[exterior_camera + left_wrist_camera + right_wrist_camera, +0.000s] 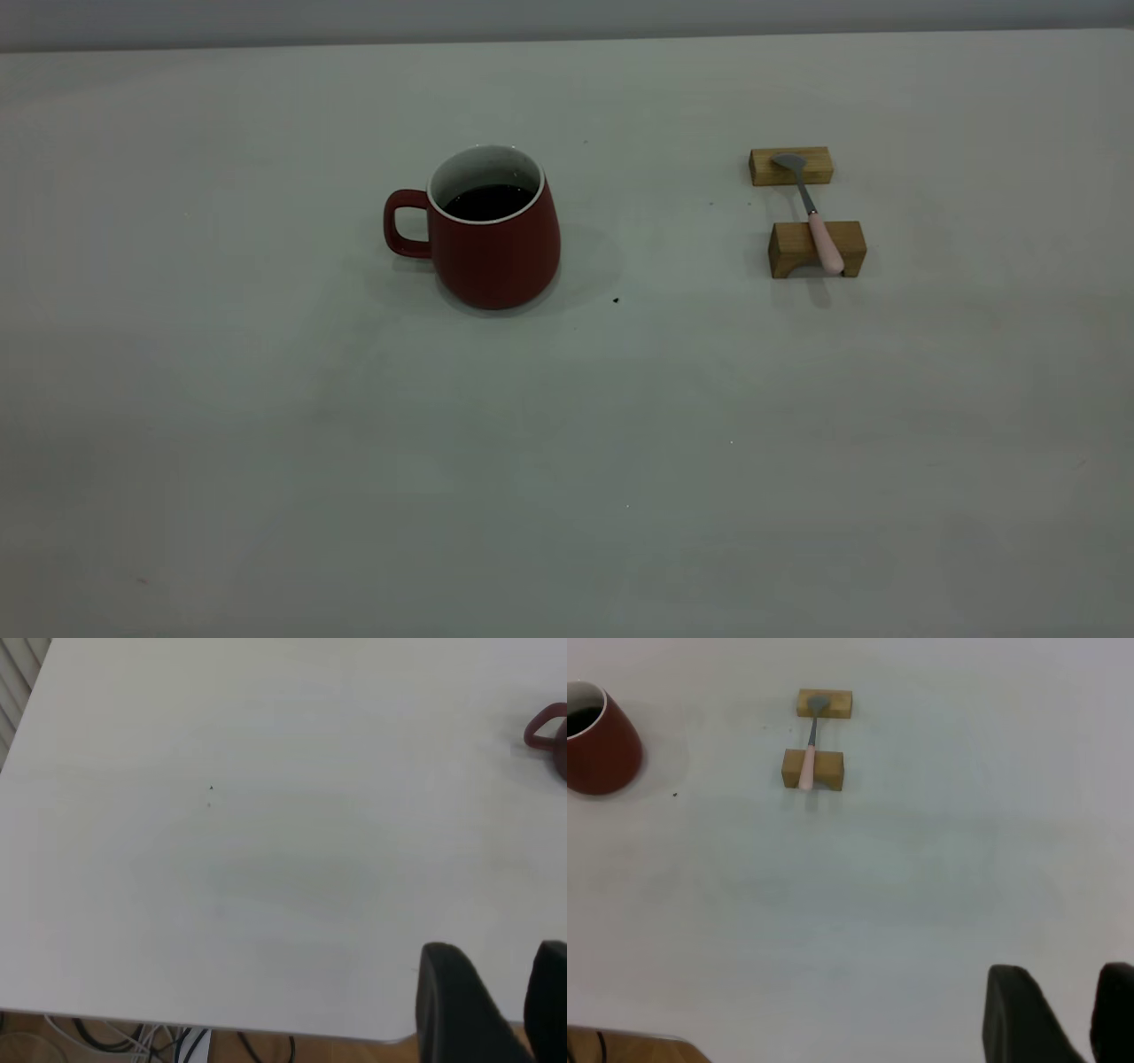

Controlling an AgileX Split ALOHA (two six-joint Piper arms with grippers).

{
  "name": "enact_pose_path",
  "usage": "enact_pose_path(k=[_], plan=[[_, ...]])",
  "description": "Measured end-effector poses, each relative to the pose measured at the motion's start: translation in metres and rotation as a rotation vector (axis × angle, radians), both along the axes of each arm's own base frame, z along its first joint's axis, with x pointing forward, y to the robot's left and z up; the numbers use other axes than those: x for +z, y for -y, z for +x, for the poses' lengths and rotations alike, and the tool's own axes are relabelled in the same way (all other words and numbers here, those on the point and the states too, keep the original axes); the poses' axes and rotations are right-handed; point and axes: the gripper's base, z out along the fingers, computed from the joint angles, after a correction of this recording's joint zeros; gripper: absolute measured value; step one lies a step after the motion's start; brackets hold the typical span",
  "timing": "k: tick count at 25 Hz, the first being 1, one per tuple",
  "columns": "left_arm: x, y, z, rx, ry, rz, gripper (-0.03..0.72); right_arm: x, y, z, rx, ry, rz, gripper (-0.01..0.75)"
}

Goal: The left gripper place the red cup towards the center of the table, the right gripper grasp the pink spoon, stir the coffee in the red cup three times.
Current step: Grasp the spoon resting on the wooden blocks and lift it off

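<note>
The red cup (496, 252) stands upright on the table (567, 461) left of the middle, its handle pointing left, with dark coffee (487, 202) inside. The pink spoon (819, 226) lies across two wooden blocks at the right, bowl on the far block. Neither arm shows in the exterior view. My left gripper (496, 948) hovers over the table's edge, open and empty; only the cup's handle (542, 726) shows far off. My right gripper (1061, 970) is also open and empty, well away from the spoon (808, 753) and the cup (598, 744).
The far wooden block (791, 166) carries the spoon's bowl and the near arched block (817, 249) carries its handle. A tiny dark speck (616, 301) lies right of the cup. Cables hang below the table edge (133, 1036).
</note>
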Motion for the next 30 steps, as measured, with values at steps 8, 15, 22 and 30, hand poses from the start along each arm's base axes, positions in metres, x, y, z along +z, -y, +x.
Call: enact_pose_path(k=[8, 15, 22, 30], plan=[[0.0, 0.0, 0.0, 0.0, 0.0, 0.0, 0.266, 0.0, 0.0, 0.0, 0.002, 0.0, 0.004, 0.239], [0.0, 0.0, 0.0, 0.0, 0.0, 0.0, 0.266, 0.014, 0.0, 0.002, -0.006, 0.025, 0.013, 0.244], [0.0, 0.0, 0.0, 0.0, 0.0, 0.0, 0.266, 0.057, -0.002, 0.082, -0.032, -0.111, -0.016, 0.437], [0.0, 0.0, 0.0, 0.0, 0.0, 0.0, 0.266, 0.022, -0.012, 0.225, -0.016, -0.427, -0.016, 0.65]])
